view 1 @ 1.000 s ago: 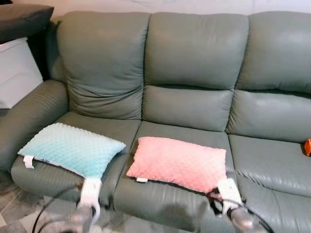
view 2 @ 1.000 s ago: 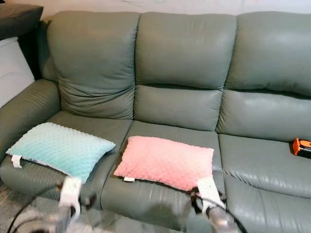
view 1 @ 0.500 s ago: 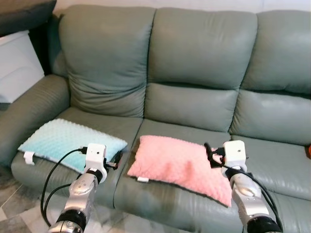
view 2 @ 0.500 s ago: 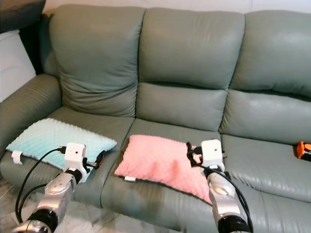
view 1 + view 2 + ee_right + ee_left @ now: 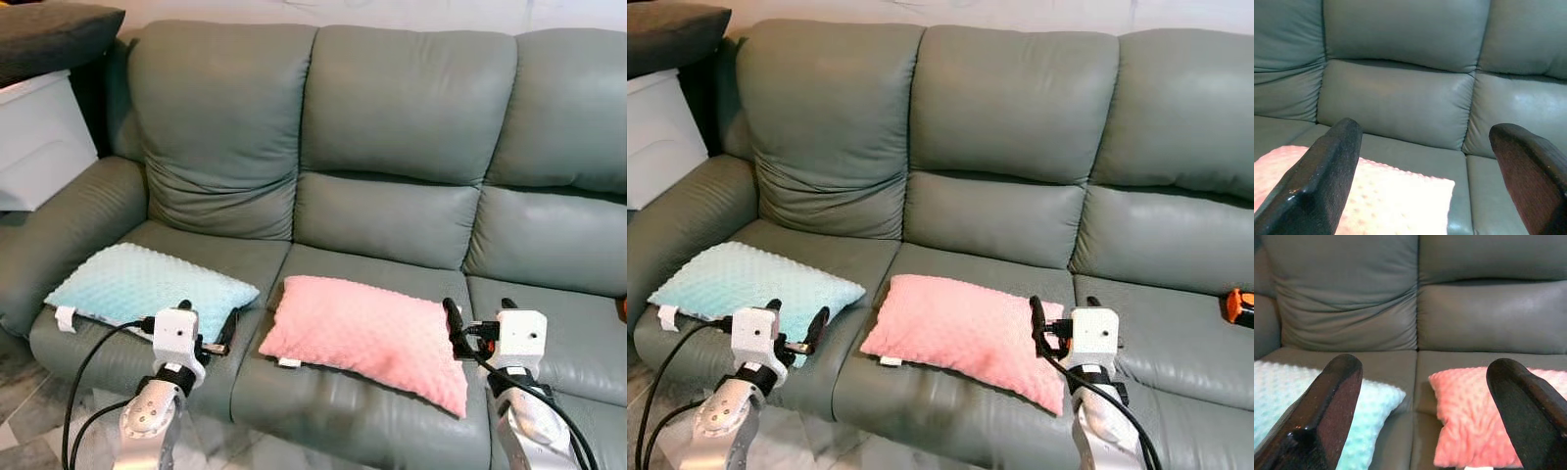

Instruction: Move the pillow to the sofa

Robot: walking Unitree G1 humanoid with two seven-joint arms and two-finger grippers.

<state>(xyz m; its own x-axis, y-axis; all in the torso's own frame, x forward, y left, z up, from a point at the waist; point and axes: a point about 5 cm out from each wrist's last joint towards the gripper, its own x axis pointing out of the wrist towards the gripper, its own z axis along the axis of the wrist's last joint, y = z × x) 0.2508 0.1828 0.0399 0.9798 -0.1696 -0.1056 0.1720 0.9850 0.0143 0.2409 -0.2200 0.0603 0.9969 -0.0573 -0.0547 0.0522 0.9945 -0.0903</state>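
A pink dimpled pillow (image 5: 364, 338) lies flat on the middle seat of the grey-green leather sofa (image 5: 402, 117). A teal dimpled pillow (image 5: 142, 289) rests on the left seat. My left gripper (image 5: 208, 318) hovers open at the sofa's front edge, between the two pillows and by the teal one's near corner. My right gripper (image 5: 478, 307) is open just off the pink pillow's right end, holding nothing. In the left wrist view both pillows show between the black fingers (image 5: 1334, 401). The right wrist view has the pink pillow (image 5: 1400, 200) low between its fingers (image 5: 1327, 171).
A white cabinet (image 5: 39, 137) with a dark cushion (image 5: 54, 34) on top stands beyond the sofa's left armrest (image 5: 59, 235). A small orange object (image 5: 1240, 306) lies on the right seat. Tiled floor (image 5: 24, 431) shows at the lower left.
Both arms came up from the bottom edge. Over the last half second the right gripper shifted right, off the pink pillow's end. The pillows have stayed where they were.
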